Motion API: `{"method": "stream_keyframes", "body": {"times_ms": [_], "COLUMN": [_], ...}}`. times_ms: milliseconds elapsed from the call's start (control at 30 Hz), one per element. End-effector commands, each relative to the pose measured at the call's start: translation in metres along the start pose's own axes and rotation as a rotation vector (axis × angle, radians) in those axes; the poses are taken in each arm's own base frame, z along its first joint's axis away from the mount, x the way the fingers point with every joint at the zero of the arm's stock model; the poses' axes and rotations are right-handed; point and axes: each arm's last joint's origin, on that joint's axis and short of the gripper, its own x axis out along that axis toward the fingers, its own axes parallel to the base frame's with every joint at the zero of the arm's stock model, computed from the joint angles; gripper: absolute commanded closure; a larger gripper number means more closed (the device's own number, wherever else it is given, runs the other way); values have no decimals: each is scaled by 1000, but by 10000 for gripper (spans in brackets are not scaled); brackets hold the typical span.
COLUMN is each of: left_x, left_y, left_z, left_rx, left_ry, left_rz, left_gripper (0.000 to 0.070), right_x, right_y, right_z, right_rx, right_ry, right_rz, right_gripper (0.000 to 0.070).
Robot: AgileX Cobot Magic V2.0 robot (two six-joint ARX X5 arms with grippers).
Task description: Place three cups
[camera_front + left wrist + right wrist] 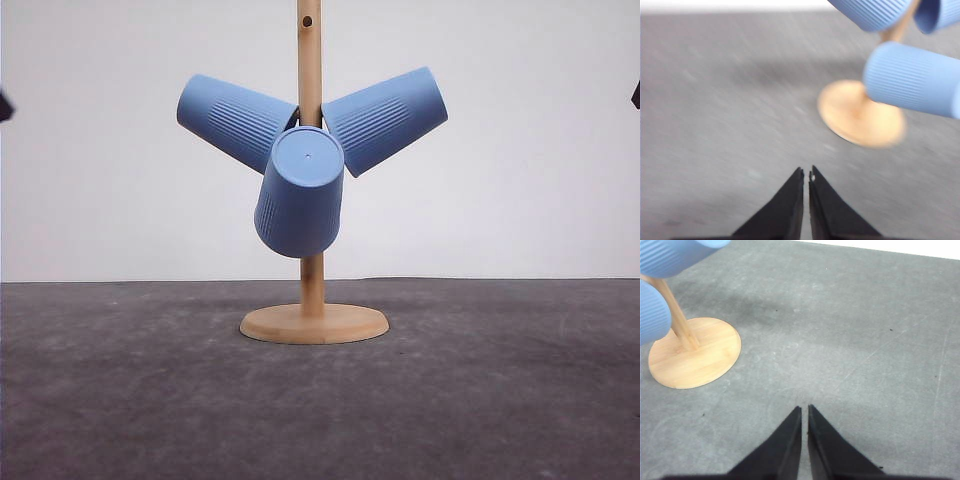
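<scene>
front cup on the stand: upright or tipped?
Tipped. The front cup hangs on the wooden stand with its flat closed bottom angled up toward the camera and its mouth pointing down and away.

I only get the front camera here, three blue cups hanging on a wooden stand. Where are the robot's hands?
Observer: The left gripper hangs over the bare grey table, its fingers pressed together, holding nothing.
Operator: And the other one?
Observer: The right gripper is shut too and empty, with the wooden stand off to one side of it.
Operator: Is anything lying behind the stand's base?
Observer: The right wrist view shows plain table around the base. The cups hang above it.
</scene>
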Motion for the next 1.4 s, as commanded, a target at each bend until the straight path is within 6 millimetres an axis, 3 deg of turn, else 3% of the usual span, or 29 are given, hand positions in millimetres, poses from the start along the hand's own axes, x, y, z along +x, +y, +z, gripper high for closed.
{"method": "stream_keyframes", "body": {"times_ms": [0, 267, 467, 700, 1367], "left_x": [-4, -9, -5, -2, -2], "left_y": [4, 17, 19, 20, 20], "left_z": [-12, -71, -92, -101, -101], "left_rx": [27, -31, -69, -68, -65], "left_ry": [-55, -185, -203, -202, -208], "left_rz": [49, 197, 215, 214, 214], "left_gripper": [700, 700, 700, 700, 700], "right_x": [0, 0, 0, 0, 0], "right_y": [0, 0, 0, 0, 0], "right_z": [3, 3, 3, 3, 4], "right_rx": [-9, -8, -8, -8, -27], "right_ry": [-14, -14, -14, -14, -21], "right_rz": [2, 2, 2, 2, -2], "right_gripper": [684, 684, 684, 684, 684]}}
